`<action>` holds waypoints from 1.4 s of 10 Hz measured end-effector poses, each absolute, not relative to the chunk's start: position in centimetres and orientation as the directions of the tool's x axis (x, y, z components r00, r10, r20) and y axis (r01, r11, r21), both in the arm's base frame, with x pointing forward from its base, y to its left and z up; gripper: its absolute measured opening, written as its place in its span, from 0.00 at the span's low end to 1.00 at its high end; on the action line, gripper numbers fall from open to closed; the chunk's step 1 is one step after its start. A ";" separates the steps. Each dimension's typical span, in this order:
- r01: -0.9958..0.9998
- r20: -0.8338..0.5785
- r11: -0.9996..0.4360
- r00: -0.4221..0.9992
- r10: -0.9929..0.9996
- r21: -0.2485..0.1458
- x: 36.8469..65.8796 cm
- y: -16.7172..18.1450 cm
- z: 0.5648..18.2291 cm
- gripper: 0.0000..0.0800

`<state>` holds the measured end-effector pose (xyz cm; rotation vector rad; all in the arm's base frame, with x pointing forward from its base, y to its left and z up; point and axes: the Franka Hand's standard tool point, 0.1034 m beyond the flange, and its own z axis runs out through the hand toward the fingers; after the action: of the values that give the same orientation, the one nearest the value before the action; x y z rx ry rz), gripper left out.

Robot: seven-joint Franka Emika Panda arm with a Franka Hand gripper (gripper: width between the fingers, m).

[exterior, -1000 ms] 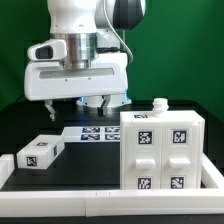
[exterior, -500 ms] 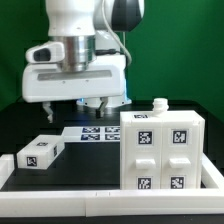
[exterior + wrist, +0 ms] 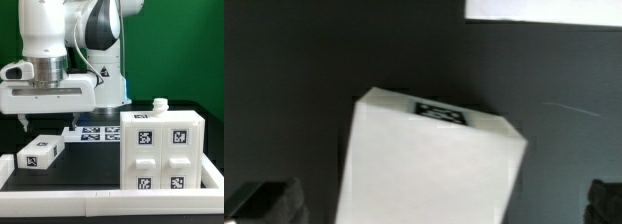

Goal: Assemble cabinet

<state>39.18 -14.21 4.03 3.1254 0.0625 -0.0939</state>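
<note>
The cabinet point(image 3: 160, 150) is a large white box with black-and-white tags, standing on the exterior view's right. A small white tagged drawer block point(image 3: 40, 152) lies on the black table at the left. My gripper point(image 3: 62, 116) hangs above and slightly behind that block. In the wrist view the block point(image 3: 429, 150) lies between my open gripper's point(image 3: 434, 205) two dark fingers, which stand wide on either side and do not touch it. The gripper holds nothing.
The marker board point(image 3: 95, 131) lies flat behind the block and left of the cabinet. A small white knob point(image 3: 157, 104) stands on the cabinet's top. A white rail point(image 3: 90, 196) runs along the table's front edge. A white edge point(image 3: 544, 8) shows in the wrist view's corner.
The arm has swung toward the exterior view's left, from over the marker board to over the small drawer block. The cabinet and block have not moved.
</note>
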 end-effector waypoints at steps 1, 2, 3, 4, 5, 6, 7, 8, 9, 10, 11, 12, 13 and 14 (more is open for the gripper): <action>0.050 -0.058 -0.999 0.997 0.049 0.013 39.5 -13.9 4.2 1.00; 0.064 -0.043 -0.998 0.997 0.063 0.017 40.4 -12.8 4.8 1.00; 0.080 -0.043 -0.997 0.996 0.079 0.013 40.4 -12.7 4.8 1.00; 0.077 -0.046 -0.997 0.996 0.077 0.013 40.2 -12.8 4.6 1.00; 0.079 -0.046 -0.997 0.996 0.078 0.013 40.3 -12.7 4.6 1.00; 0.073 -0.057 -0.997 0.996 0.072 0.008 40.2 -13.0 4.5 1.00; 0.043 -0.098 -0.999 0.994 0.044 -0.004 40.3 -14.2 4.1 1.00; 0.034 -0.105 -0.999 0.994 0.034 -0.002 41.0 -15.7 4.0 1.00; 0.023 -0.128 -0.999 0.991 0.026 -0.022 41.4 -16.9 4.1 1.00; 0.004 -0.154 -0.999 0.988 0.010 -0.038 42.0 -17.6 4.3 1.00; -0.016 -0.174 -0.998 0.985 -0.007 -0.053 42.4 -17.8 4.3 1.00; -0.023 -0.180 -0.998 0.984 -0.012 -0.058 42.6 -17.9 4.3 1.00; -0.021 -0.181 -0.998 0.983 -0.010 -0.058 42.6 -17.7 4.2 1.00; -0.028 -0.181 -0.998 0.983 -0.018 -0.054 42.8 -17.1 4.2 1.00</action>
<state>42.84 -17.13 4.17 3.1847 -0.0367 -0.2905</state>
